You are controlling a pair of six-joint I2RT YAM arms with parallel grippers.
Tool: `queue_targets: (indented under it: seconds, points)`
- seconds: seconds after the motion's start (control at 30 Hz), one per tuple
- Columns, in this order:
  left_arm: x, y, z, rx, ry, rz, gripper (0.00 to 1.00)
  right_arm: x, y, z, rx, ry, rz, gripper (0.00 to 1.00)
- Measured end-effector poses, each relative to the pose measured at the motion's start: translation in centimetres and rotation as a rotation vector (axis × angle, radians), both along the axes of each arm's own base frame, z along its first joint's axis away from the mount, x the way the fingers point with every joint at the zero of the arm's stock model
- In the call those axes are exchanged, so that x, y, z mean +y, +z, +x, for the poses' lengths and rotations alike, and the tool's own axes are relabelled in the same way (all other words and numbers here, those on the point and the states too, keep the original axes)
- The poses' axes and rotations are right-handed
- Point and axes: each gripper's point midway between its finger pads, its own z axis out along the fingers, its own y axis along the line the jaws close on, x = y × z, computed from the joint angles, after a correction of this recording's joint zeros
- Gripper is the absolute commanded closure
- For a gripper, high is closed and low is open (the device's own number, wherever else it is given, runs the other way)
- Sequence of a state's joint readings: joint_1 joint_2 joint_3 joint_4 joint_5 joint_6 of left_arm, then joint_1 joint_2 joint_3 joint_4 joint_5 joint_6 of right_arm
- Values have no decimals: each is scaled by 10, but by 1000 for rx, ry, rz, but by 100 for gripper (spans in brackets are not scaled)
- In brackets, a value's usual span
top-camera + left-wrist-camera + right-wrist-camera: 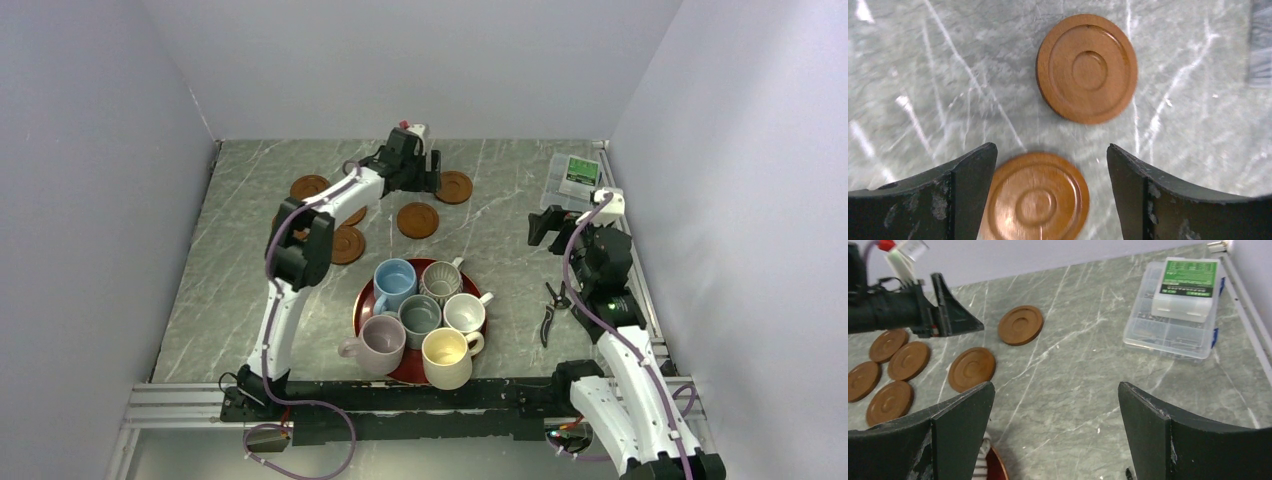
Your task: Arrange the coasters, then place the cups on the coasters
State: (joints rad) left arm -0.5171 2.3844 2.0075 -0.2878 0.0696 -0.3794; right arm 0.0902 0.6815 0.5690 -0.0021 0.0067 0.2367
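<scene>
Left claw [1051, 150] gaping over near coaster [1035, 200]; far coaster [1087, 68] just beyond.

A robot test cell in a lab, not a home. Two robot arms [300, 250] with purple cables [570, 265] are bolted to an aluminium rail [180, 400] at the near edge of a grey marble-patterned tabletop [500, 220], boxed in on three sides by plain pale panels [100, 200]. Ahead and to the right of the right gripper [1055, 385] sits a clear plastic parts box [1173, 315] with a green label. Pliers [550, 312] lie behind that gripper, beside its arm. The only household items are staged props: brown coasters [1087, 68] below and ahead of the left gripper [1051, 147], and mugs [395, 280] grouped on a red tray [362, 305] behind it.
</scene>
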Motion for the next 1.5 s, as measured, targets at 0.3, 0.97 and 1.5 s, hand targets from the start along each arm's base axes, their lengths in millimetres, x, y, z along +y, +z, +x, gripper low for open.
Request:
queue_targets:
  seconds: [0.3,0.97,1.5]
  points:
    - [40,60,-36,9,30,-57,19,19,7,-6,86,86,66,0]
    - [64,-17,-89,249,17,33,25,101,-83,12,573,269,375,0]
    - [43,-39,-82,283,-12,-63,35,149,-62,33,523,385,250,0]
